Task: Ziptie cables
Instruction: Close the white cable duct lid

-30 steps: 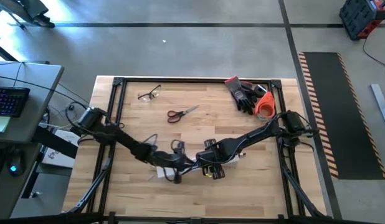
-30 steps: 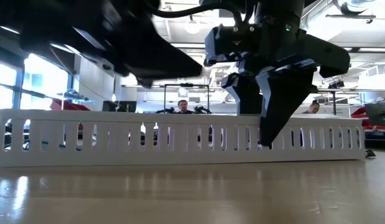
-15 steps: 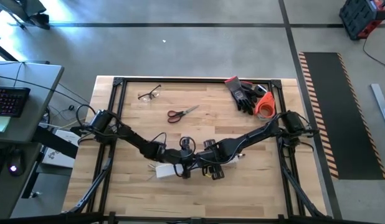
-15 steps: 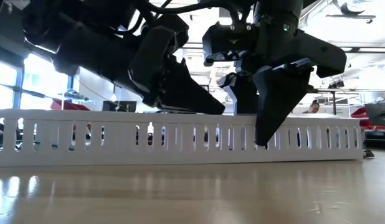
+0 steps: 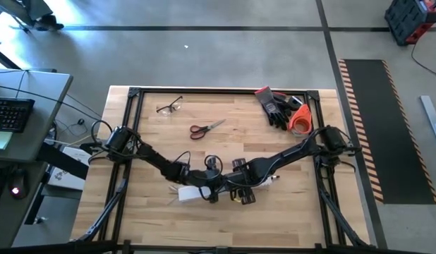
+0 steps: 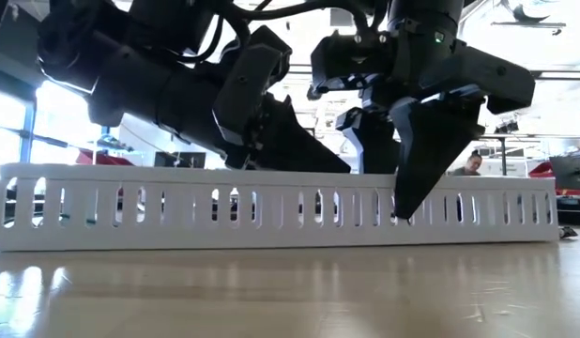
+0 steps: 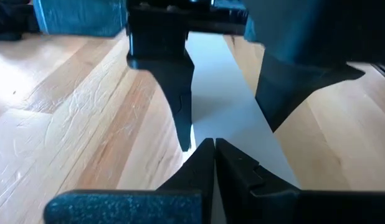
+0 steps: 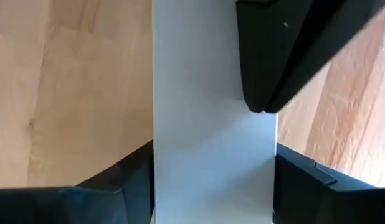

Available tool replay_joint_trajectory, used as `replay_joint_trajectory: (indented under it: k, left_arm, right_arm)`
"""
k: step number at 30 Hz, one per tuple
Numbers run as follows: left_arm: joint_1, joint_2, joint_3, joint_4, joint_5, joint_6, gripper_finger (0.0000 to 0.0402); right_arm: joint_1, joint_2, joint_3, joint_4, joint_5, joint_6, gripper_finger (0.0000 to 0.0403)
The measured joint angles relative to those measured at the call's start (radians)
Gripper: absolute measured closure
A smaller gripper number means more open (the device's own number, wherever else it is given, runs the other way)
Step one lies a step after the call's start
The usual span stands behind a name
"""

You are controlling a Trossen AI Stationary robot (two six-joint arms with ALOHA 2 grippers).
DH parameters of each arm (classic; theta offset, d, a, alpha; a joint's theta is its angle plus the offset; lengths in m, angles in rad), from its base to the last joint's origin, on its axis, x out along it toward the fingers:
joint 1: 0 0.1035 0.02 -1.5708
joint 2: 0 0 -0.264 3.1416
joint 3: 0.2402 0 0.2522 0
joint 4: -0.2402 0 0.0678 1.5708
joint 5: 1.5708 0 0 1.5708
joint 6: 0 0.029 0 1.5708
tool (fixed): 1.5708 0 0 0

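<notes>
A long white slotted duct [image 6: 130, 207] lies flat on the table near its middle [image 5: 188, 195]. My right gripper [image 8: 214, 177] comes down over it with one finger on each long side. My left gripper [image 7: 214, 144] is shut and slants down over the duct's white top [image 7: 236, 106], just left of the right gripper [image 5: 235, 192]. In the low view its tips [image 6: 339, 169] end at the duct's upper edge. Cable ends show at the duct's left end in the high view; the ziptie shows in no view. My right gripper straddles the white duct across its width, a finger [image 8: 133, 174] beside each long side wall [image 8: 164, 149]. The fingers come from above, pointing down, with one [image 6: 412, 178] in front of the near wall [image 6: 374, 207]. The duct rests flat on the table. My left gripper: I cannot tell whether its shut tips touch the duct's top.
Red-handled scissors [image 5: 206, 128] and glasses [image 5: 168, 106] lie toward the far edge. Dark gloves [image 5: 276, 107] and an orange tape roll [image 5: 300, 122] sit at the far right corner. A black frame [image 5: 133, 95] borders the table. People sit in the room beyond [image 6: 473, 164].
My left gripper has come down, slanting, over the duct, staying shut. The right gripper and the duct have shifted slightly along the table.
</notes>
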Motion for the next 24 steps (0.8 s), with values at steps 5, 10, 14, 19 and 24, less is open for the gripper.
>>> replay_joint_trajectory:
  k: [5, 10, 14, 19, 24]
  left_arm:
    - [0.001, 0.000, 0.000, 0.002, 0.006, -0.006, 0.0401]
    - [-0.002, 0.000, -0.002, -0.001, 0.005, -0.010, 0.0402]
    - [-0.007, 0.000, -0.002, -0.001, 0.013, -0.008, 0.0402]
    - [-0.014, 0.000, -0.002, 0.000, 0.011, -0.001, 0.0401]
    - [-0.020, 0.000, -0.002, 0.000, 0.004, 0.007, 0.0401]
  right_arm:
    - [0.017, -0.037, 0.000, -0.041, 0.047, 0.026, 0.0169]
    - [0.065, -0.109, 0.000, -0.075, 0.168, 0.060, 0.0170]
    - [0.108, -0.179, 0.012, -0.062, 0.250, 0.096, 0.0170]
    - [0.147, -0.197, 0.003, -0.107, 0.306, 0.180, 0.0170]
    - [0.171, -0.227, -0.128, -0.078, 0.361, 0.294, 0.0187]
